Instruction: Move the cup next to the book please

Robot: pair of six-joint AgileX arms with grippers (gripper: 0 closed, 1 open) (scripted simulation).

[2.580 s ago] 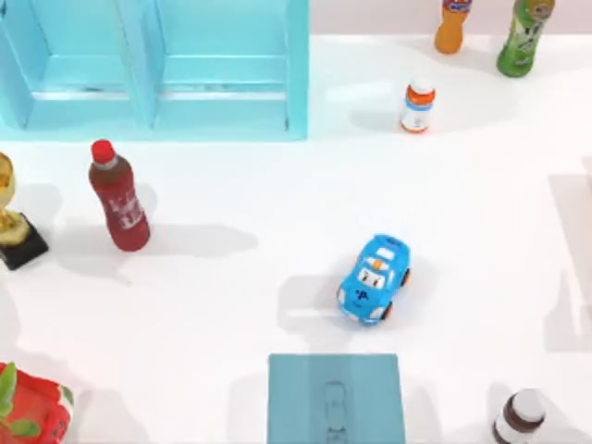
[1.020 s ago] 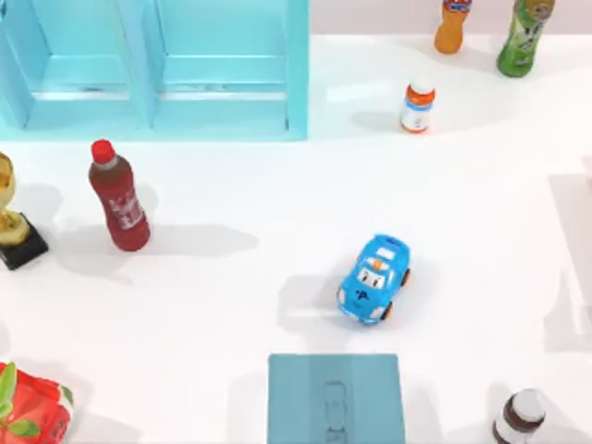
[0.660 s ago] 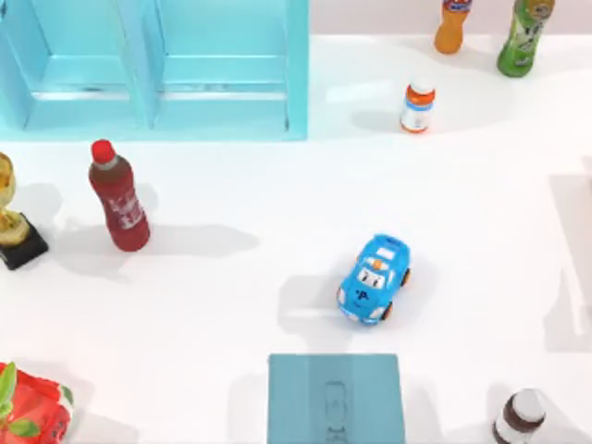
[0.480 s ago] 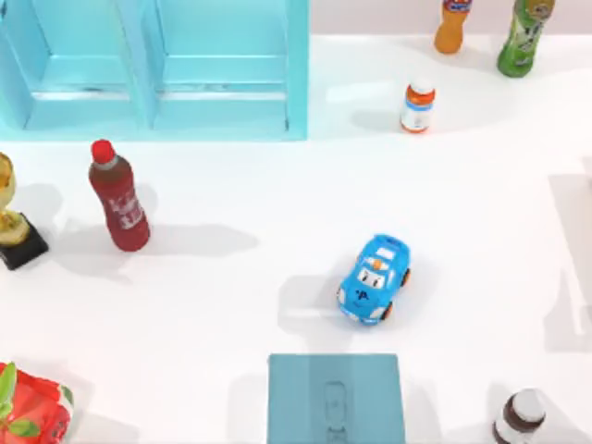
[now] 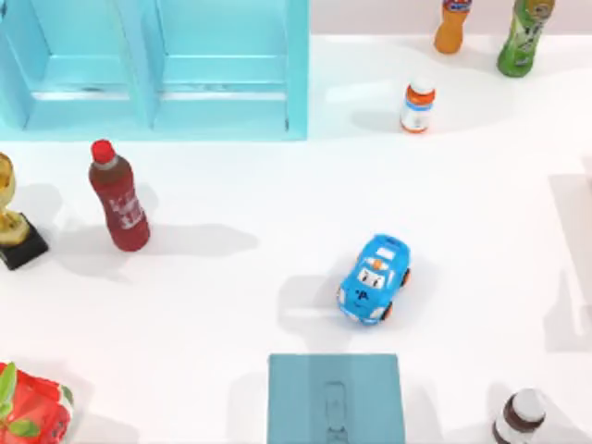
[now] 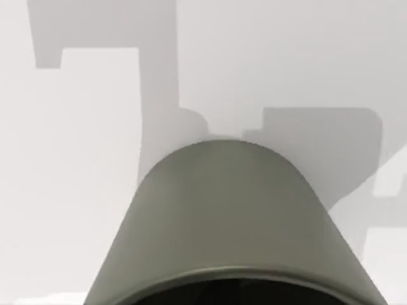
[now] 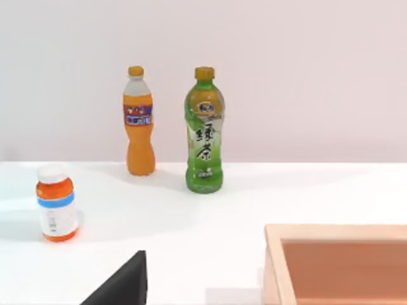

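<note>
The cup (image 6: 232, 216), dull grey-olive and plain, stands very close before my left wrist camera, its rim nearest the lens. White table and blocky shadows lie behind it. The book (image 5: 336, 398), flat and teal-blue with a faint embossed figure, lies at the front middle of the table, its near end cut off by the top view's edge. A dark wedge (image 7: 121, 283) pokes up at the lower edge of the right wrist view.
A blue toy car (image 5: 374, 278) sits just behind the book. A red bottle (image 5: 118, 196) and gold trophy (image 5: 13, 227) stand left, a light-blue shelf unit (image 5: 157, 65) at back left. Back right are several bottles (image 5: 418, 104), front right a dark jar (image 5: 518, 418), near it a wooden box (image 7: 337, 264).
Faint shadows at the table's front left have shifted a little. Nothing on the table in the top view has moved.
</note>
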